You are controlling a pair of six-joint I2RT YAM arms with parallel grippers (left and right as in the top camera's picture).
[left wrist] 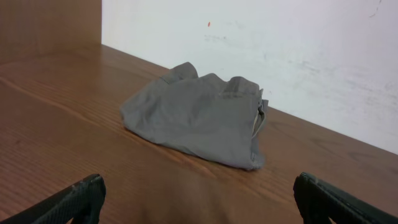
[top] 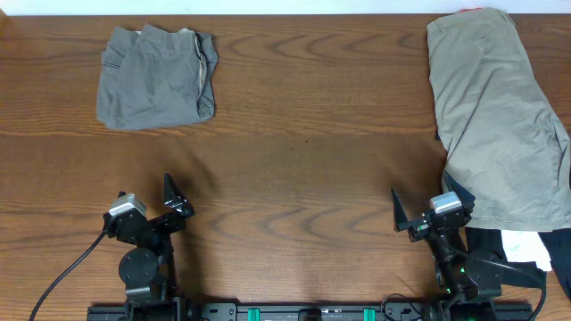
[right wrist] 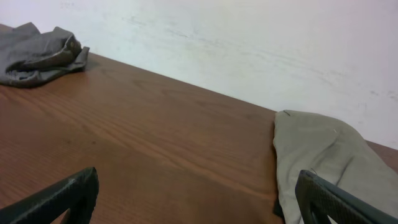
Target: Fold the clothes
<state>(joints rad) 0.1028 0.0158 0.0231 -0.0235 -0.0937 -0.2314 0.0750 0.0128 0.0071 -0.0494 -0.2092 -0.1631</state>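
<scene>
Grey shorts [top: 156, 76] lie folded at the far left of the table; they also show in the left wrist view [left wrist: 199, 118] and small in the right wrist view [right wrist: 40, 55]. Khaki-beige shorts [top: 500, 116] lie spread along the right edge, also in the right wrist view [right wrist: 329, 162]. A black garment with a white patch [top: 522, 248] lies under their near end. My left gripper [top: 169, 209] is open and empty near the front left [left wrist: 199, 205]. My right gripper [top: 419, 214] is open and empty just left of the khaki shorts [right wrist: 199, 202].
The wooden table [top: 303, 152] spans the view, with a white wall behind its far edge [left wrist: 280, 50]. A bit of red [top: 473, 12] shows at the far end of the khaki shorts. A cable [top: 62, 272] runs from the left gripper's camera.
</scene>
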